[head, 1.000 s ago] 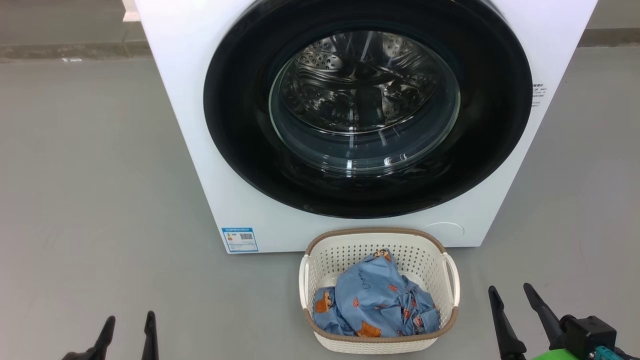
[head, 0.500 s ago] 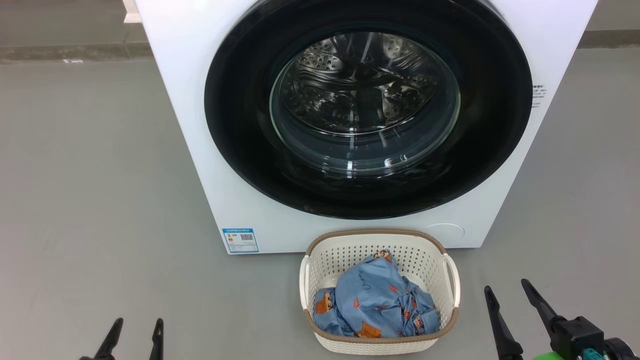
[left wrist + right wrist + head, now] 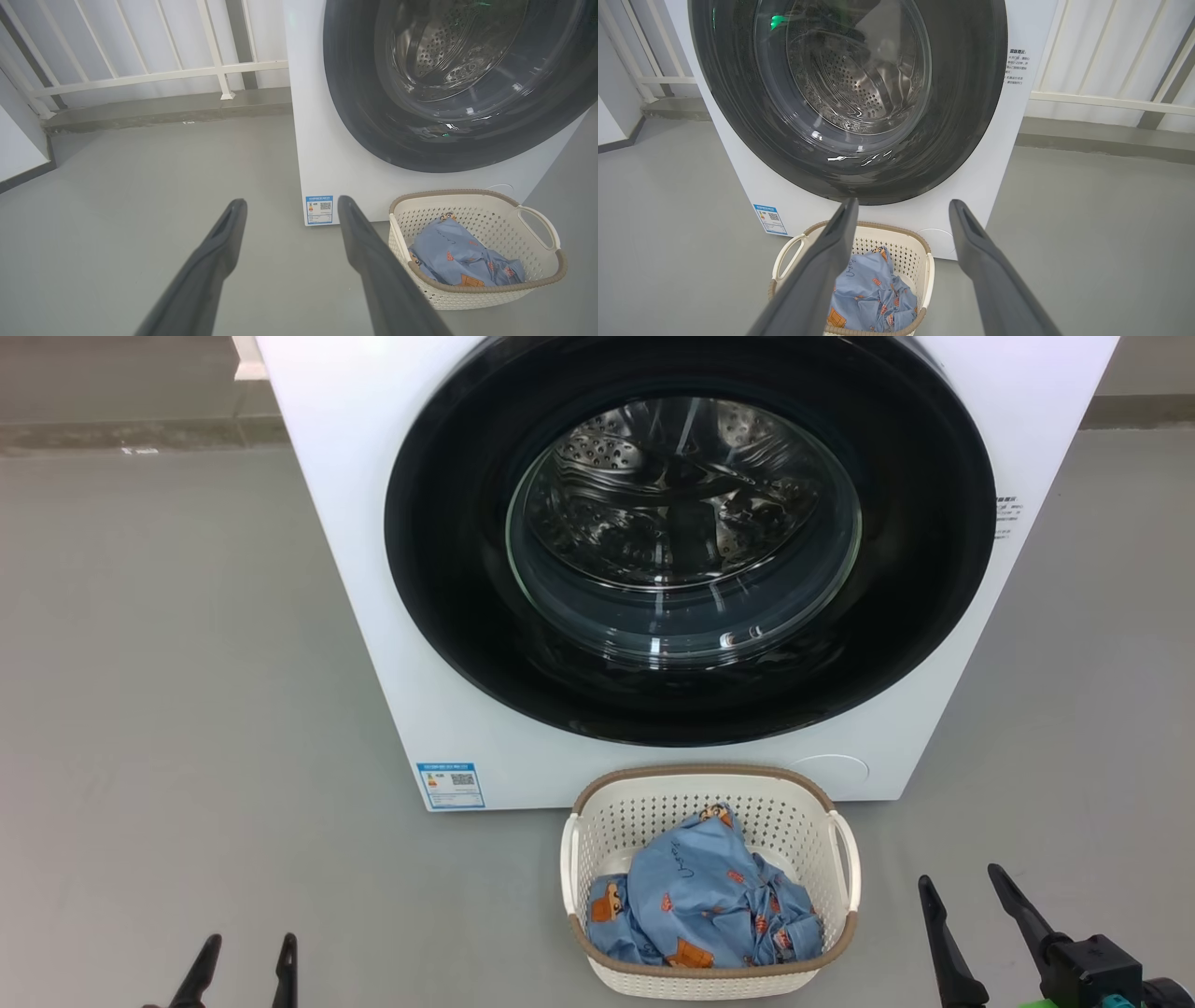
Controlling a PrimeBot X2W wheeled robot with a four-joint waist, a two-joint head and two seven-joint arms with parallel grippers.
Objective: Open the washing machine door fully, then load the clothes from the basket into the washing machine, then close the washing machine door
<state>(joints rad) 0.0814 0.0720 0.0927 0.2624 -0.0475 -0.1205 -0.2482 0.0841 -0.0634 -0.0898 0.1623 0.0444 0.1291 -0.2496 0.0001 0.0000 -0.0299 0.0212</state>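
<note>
The white washing machine (image 3: 373,569) stands ahead, its round black-rimmed door (image 3: 448,616) shut flat against the front, steel drum visible through the glass. On the floor just before it sits the cream basket (image 3: 845,859) holding light blue clothes (image 3: 700,896) with orange figures. My left gripper (image 3: 247,941) is low at the left, open and empty, well away from the basket. At the lower right my right gripper (image 3: 962,882) is open and empty, just right of the basket. The wrist views show the door (image 3: 355,116) (image 3: 971,93), the basket (image 3: 472,296) (image 3: 920,261) and the clothes (image 3: 448,256) (image 3: 873,289).
Grey floor (image 3: 168,709) spreads to both sides of the machine. A white railing (image 3: 140,74) on a low concrete kerb runs behind it. A blue label (image 3: 450,785) marks the machine's lower left corner.
Both grippers shifted slightly. Door, basket and clothes have not moved.
</note>
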